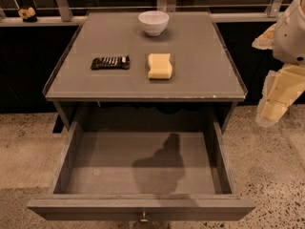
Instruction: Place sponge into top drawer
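Table (pixel 205 75), upper centre: black ribbed bar (pixel 110 62) at left; sponge (pixel 159 66) lying flat to its right, apart; white bowl (pixel 153 22) behind. Top drawer (pixel 66 159), lower centre, stands pulled open. Gripper (pixel 272 109), right edge, hangs beside the table; it is open and empty.

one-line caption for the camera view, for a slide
Pale sponge sits on the tabletop beside a black ribbed bar and white bowl, top drawer open below, gripper off to the table's right.

Matt wood top drawer (pixel 95 207), foam sponge (pixel 159 66); plastic gripper (pixel 268 113) far right.
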Controlling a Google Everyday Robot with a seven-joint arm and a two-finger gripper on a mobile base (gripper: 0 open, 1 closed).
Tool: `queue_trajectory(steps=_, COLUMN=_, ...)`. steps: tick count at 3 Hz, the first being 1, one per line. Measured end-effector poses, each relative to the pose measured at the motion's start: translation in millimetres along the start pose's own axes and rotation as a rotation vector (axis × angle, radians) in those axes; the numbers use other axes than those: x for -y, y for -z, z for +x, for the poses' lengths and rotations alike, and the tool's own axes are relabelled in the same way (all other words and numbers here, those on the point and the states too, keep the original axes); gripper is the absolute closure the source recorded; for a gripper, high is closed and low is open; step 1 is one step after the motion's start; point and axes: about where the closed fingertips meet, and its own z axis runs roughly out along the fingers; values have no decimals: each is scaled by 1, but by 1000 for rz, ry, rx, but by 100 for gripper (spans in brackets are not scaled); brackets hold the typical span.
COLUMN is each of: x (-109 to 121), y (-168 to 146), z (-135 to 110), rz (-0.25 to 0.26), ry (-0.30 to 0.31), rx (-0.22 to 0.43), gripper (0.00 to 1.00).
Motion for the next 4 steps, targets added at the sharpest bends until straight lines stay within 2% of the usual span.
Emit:
queue_trajectory(steps=2, x=4, y=-1, z=-4, rz=5, ry=11, rx=2, gripper=0)
queue_trajectory(steps=3, x=24, y=-10, z=-25, rz=1, ry=71, rx=30, gripper=0)
queue_trajectory(steps=4, x=57, y=-20, z=-56, rz=-20, ry=128, rx=77, gripper=0)
